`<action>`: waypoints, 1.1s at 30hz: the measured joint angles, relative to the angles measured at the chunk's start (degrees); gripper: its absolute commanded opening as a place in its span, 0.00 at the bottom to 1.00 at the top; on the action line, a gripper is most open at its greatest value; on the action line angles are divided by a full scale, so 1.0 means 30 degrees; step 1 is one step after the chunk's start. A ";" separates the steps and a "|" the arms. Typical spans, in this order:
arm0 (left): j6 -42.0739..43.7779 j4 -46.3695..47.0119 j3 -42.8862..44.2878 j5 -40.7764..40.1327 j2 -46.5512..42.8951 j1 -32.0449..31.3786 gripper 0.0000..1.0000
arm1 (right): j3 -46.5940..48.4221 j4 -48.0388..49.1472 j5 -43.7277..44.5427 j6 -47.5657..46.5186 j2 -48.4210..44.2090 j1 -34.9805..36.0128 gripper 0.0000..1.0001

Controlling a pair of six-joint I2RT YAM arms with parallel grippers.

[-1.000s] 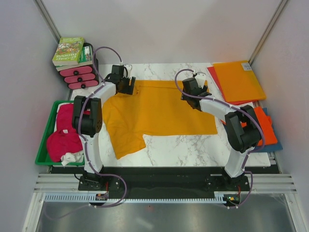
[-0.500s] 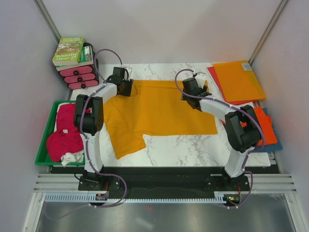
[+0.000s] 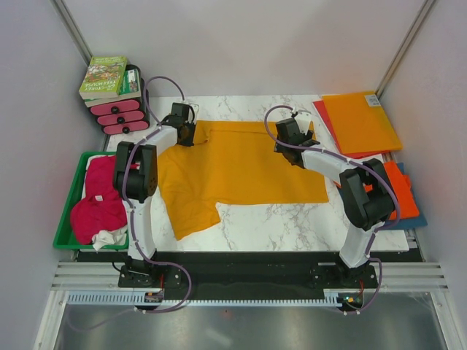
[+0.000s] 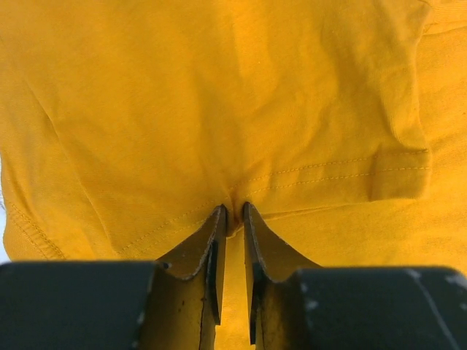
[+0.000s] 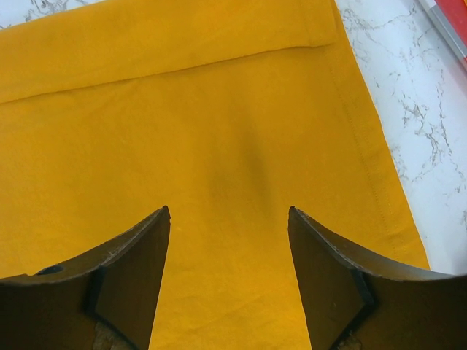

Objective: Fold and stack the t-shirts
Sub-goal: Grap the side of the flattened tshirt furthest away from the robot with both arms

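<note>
A golden-orange t-shirt point(image 3: 241, 164) lies spread flat on the marble table, one sleeve pointing to the near left. My left gripper point(image 3: 190, 133) is at its far left corner. In the left wrist view the left gripper point(image 4: 235, 215) is shut on a small pinch of the t-shirt point(image 4: 219, 109) by a stitched hem. My right gripper point(image 3: 286, 142) hovers at the far right part of the shirt. There the right gripper point(image 5: 228, 215) stands open over flat cloth point(image 5: 219, 124), holding nothing. Magenta-pink t-shirts point(image 3: 98, 208) lie in a tray. A red-orange one over a blue one point(image 3: 406, 195) sits at the right edge.
The green tray point(image 3: 64, 222) stands at the left table edge. A book on pink drawers point(image 3: 109, 80) is at the back left. Stiff orange and red sheets point(image 3: 361, 120) lie at the back right. Bare marble point(image 3: 292, 222) shows in front of the shirt.
My left jaws have closed from wide apart onto a pinch of the golden-orange shirt, and that gripper shifted slightly. The right gripper has stayed in place, open.
</note>
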 measured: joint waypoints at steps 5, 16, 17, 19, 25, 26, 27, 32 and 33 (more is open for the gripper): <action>0.0000 0.0007 -0.0007 0.0015 -0.0007 0.0036 0.13 | -0.0284 -0.0015 0.0000 0.0080 0.0000 0.0007 0.72; -0.0058 -0.0073 -0.0510 0.0029 -0.0670 0.0073 0.02 | -0.0466 -0.0058 0.0306 0.0291 -0.0219 0.0051 0.75; -0.0058 -0.0102 -0.0546 0.0029 -0.0816 0.0073 0.02 | -0.0437 -0.0146 0.0313 0.0342 -0.0226 -0.0044 0.75; -0.0058 -0.0146 -0.0597 0.0029 -0.1180 0.0080 0.02 | -0.0423 -0.0284 0.0270 0.0532 -0.0226 -0.0444 0.75; -0.0058 -0.0138 -0.0627 0.0233 -0.2652 0.0095 0.02 | -0.0073 -0.0838 -0.0138 0.1013 -0.0131 -0.3570 0.73; -0.0058 -0.0131 -0.0627 0.0270 -0.2827 0.0102 0.02 | 0.0182 -0.0882 -0.0131 0.1027 -0.0007 -0.3949 0.72; -0.0058 -0.0131 -0.0627 0.0415 -0.3024 0.0109 0.02 | 0.0474 -0.0874 -0.0124 0.1027 0.0182 -0.4167 0.71; -0.0051 -0.0197 -0.0627 0.0619 -0.3213 0.0109 0.02 | 0.2215 -0.0889 -0.0211 0.1100 0.1727 -0.4248 0.62; -0.0058 -0.0240 -0.0627 0.0627 -0.3213 0.0109 0.02 | 0.2586 -0.0889 -0.0270 0.1115 0.2113 -0.4248 0.61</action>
